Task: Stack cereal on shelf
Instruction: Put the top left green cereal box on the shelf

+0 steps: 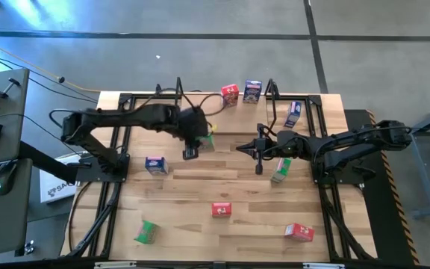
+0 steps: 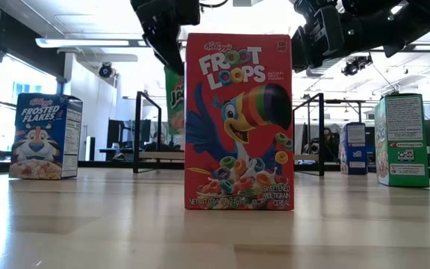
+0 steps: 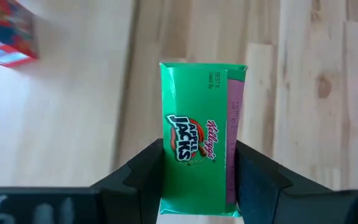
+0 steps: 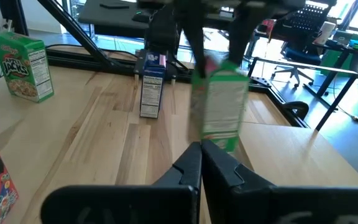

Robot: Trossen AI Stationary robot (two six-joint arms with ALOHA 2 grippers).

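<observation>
Along the far edge of the table runs the shelf [image 1: 200, 101], carrying a red and a blue box toward its right end. Just before it, near its middle, the left gripper [image 3: 199, 180] is clamped on a green Apple Jacks box [image 3: 197, 146], apparently carrying it to the shelf. Next it needs placing on the free board left of the red box [image 1: 230, 94], clear of the uprights. Right gripper [image 4: 201, 163], fingers together, waits nearby.
</observation>
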